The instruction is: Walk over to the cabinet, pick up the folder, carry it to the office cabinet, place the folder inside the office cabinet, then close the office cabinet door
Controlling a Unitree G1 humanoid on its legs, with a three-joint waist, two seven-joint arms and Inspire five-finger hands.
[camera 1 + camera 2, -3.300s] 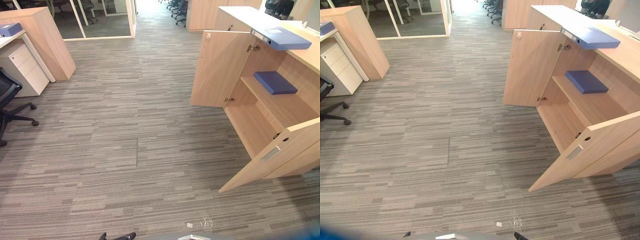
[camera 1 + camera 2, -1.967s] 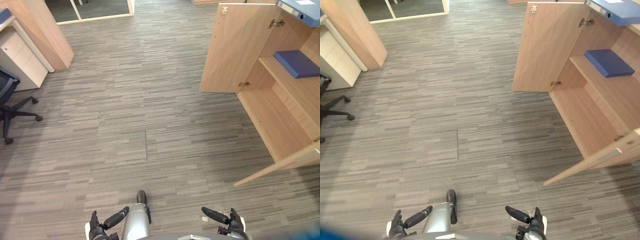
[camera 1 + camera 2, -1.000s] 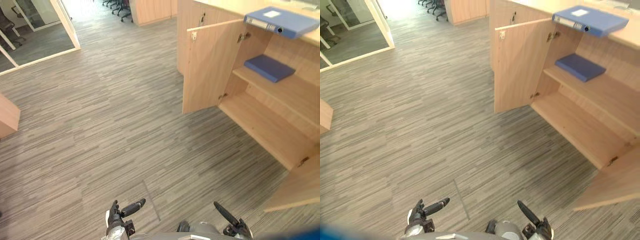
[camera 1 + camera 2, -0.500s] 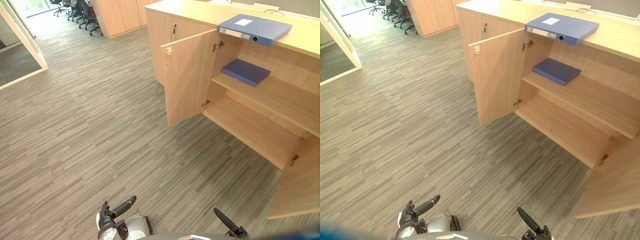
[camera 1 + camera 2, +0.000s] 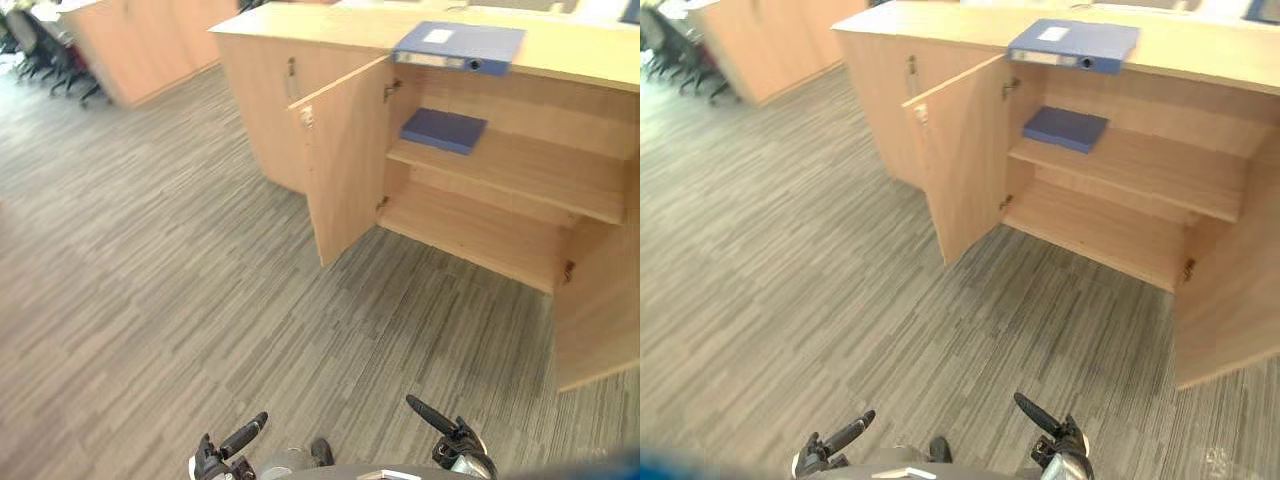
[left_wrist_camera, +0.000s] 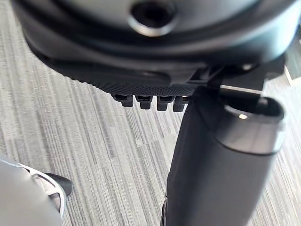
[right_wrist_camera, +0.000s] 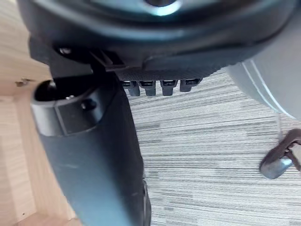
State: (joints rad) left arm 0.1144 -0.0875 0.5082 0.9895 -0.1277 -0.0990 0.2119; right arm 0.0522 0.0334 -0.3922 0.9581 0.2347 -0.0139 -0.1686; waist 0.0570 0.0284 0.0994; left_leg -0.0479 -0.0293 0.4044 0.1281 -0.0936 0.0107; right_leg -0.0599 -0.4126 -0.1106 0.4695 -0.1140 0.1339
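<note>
The folder (image 5: 460,46) is seen flat on the cabinet (image 5: 300,24), well ahead, long side crosswise; the right hand (image 5: 455,438) is held about as near as the left hand (image 5: 228,448), both open, empty.

I see a blue folder (image 5: 460,47) with a white label (image 5: 437,36), a navy folder (image 5: 443,130), a pale wood-grain cabinet (image 5: 345,170), grey streaked carpet (image 5: 150,300), and a black left hand (image 5: 240,437) and right hand (image 5: 455,440).

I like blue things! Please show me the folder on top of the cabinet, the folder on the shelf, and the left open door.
folder on top (image 5: 460,47): left eye view, middle of its cover.
folder on the shelf (image 5: 443,130): left eye view, middle of its cover.
left door (image 5: 345,170): left eye view, middle of its panel.
</note>
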